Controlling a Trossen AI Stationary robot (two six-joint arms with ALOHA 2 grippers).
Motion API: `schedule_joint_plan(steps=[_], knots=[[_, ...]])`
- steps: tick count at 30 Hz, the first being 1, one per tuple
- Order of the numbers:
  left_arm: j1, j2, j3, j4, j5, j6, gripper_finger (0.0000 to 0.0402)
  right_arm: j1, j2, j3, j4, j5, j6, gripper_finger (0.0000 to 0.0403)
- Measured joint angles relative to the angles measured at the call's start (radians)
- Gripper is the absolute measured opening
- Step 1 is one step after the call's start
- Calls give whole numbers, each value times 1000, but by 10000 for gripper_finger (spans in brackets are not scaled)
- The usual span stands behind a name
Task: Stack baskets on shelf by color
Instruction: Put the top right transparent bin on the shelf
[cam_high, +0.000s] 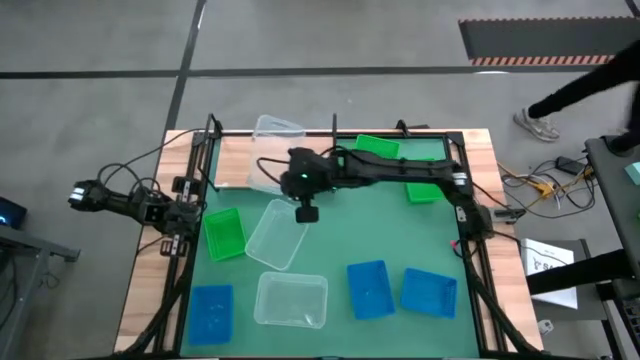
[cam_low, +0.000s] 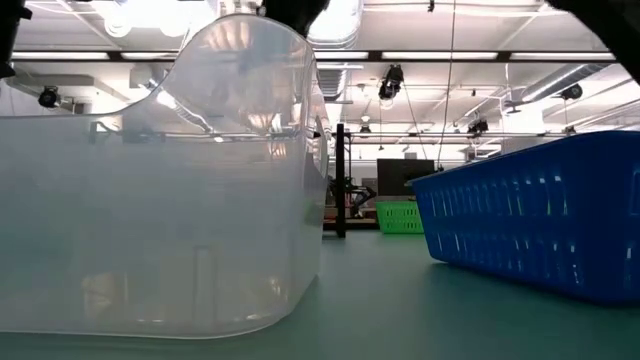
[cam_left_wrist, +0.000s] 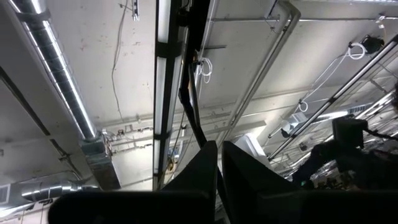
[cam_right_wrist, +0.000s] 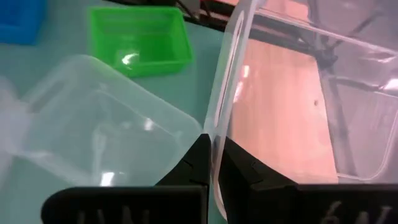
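My right gripper (cam_high: 300, 202) reaches across the table from the right and is shut on a clear basket (cam_high: 268, 175) over the left part of the wooden shelf (cam_high: 232, 155). In the right wrist view the gripper (cam_right_wrist: 211, 163) shows with the shelf board seen through that basket (cam_right_wrist: 292, 93). Two more clear baskets (cam_high: 275, 237) (cam_high: 290, 298) rest bottom-down on the green mat. My left gripper (cam_high: 85, 195) is shut and empty, above the table's left edge. My right gripper pinches the clear basket's rim (cam_right_wrist: 219, 127) between its two fingers, one finger inside the basket and one outside. The fingers come slanting down from the right. The basket is held tilted above the shelf board. I cannot tell whether its far part rests on the board.
Green baskets lie at the mat's left (cam_high: 222, 235), at its far edge and at the far right (cam_high: 425, 192). Blue baskets lie near the front edge (cam_high: 210, 310) (cam_high: 368, 290) (cam_high: 428, 292). Black uprights (cam_high: 333, 125) stand along the shelf. A person (cam_high: 590, 90) moves beyond the far right.
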Motion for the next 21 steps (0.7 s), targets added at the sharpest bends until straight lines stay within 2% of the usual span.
schedule_joint_plan(steps=[9, 17, 21], knots=[[0, -1, 0, 2, 0, 0, 8, -70, 154, 12, 67, -27, -59, 9], [0, -1, 0, 1, 1, 0, 8, -79, 174, 13, 87, -24, -118, 9], [0, -1, 0, 1, 1, 0, 8, -82, 173, 13, 86, -25, -109, 24]])
